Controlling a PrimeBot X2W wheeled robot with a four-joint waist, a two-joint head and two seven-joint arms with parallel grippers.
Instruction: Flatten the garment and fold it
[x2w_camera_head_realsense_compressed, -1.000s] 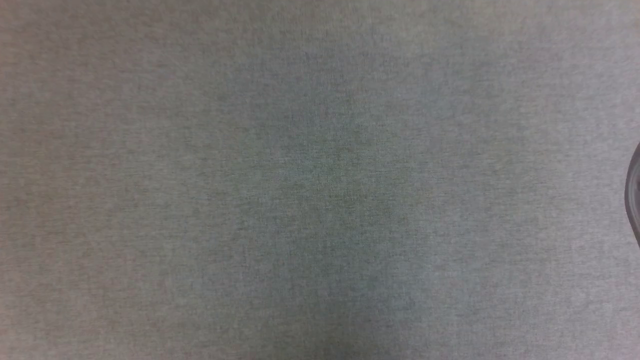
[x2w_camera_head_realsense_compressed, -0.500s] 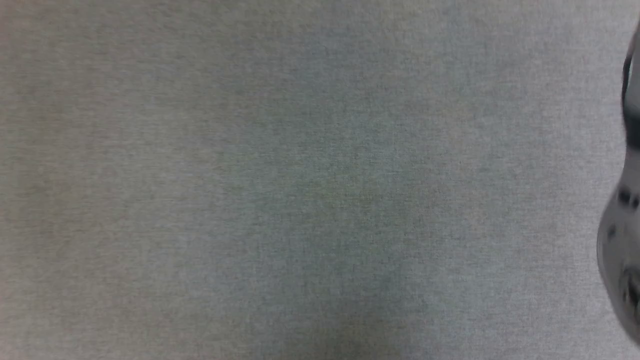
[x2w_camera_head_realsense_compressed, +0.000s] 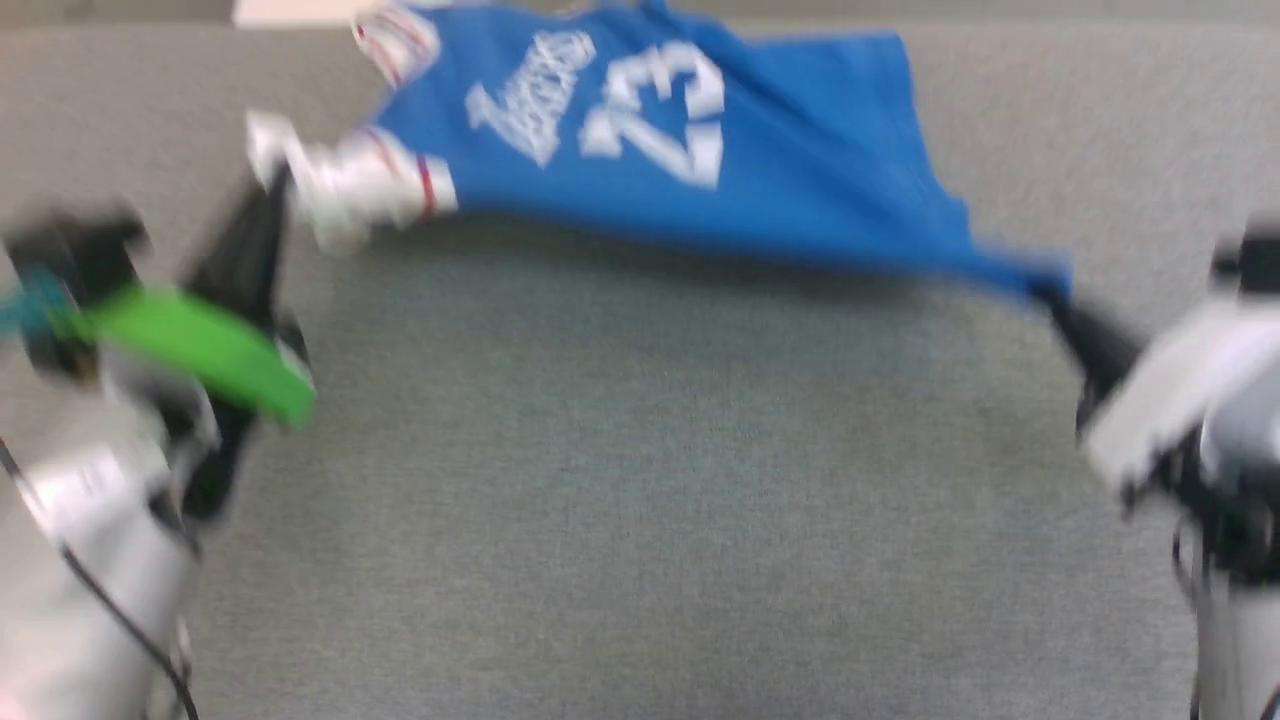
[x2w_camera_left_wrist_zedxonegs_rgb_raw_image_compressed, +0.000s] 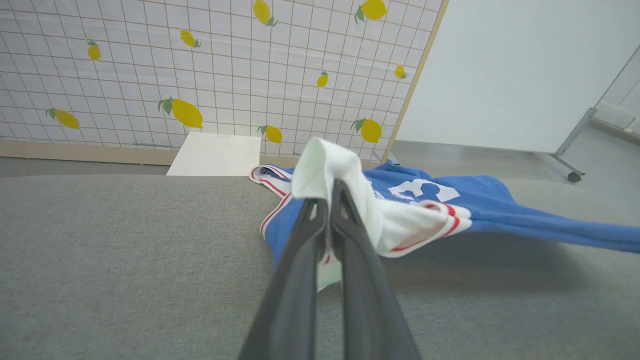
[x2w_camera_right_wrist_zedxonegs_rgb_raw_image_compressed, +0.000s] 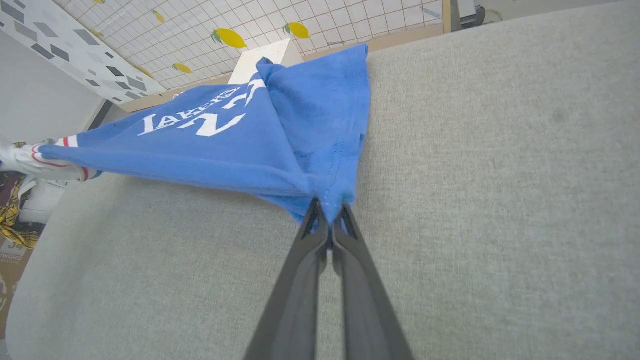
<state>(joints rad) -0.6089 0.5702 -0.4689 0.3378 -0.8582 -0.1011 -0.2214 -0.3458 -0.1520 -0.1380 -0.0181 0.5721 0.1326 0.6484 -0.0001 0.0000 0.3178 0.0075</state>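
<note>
The garment (x2w_camera_head_realsense_compressed: 700, 150) is a bright blue jersey with white lettering, white numbers and white sleeves trimmed in red. It hangs stretched between both grippers above the grey table (x2w_camera_head_realsense_compressed: 640, 500), its far part resting near the table's back edge. My left gripper (x2w_camera_head_realsense_compressed: 272, 195) is shut on a white sleeve (x2w_camera_left_wrist_zedxonegs_rgb_raw_image_compressed: 340, 185) at the left. My right gripper (x2w_camera_head_realsense_compressed: 1055, 300) is shut on a blue corner of the hem (x2w_camera_right_wrist_zedxonegs_rgb_raw_image_compressed: 327, 200) at the right. The near edge of the garment (x2w_camera_right_wrist_zedxonegs_rgb_raw_image_compressed: 200, 165) sags slightly between them and casts a shadow on the cloth below.
A grey cloth covers the table (x2w_camera_right_wrist_zedxonegs_rgb_raw_image_compressed: 475, 200). Behind it stands a white grid panel with yellow lemons (x2w_camera_left_wrist_zedxonegs_rgb_raw_image_compressed: 200, 75), and a white box stands at its foot. A wheeled stand (x2w_camera_left_wrist_zedxonegs_rgb_raw_image_compressed: 570, 165) is at the far right. Boxes and cloth (x2w_camera_right_wrist_zedxonegs_rgb_raw_image_compressed: 15, 220) lie beside the table.
The head camera has tilted up: bare grey cloth before, now the garment and both arms. The picture is blurred with motion.
</note>
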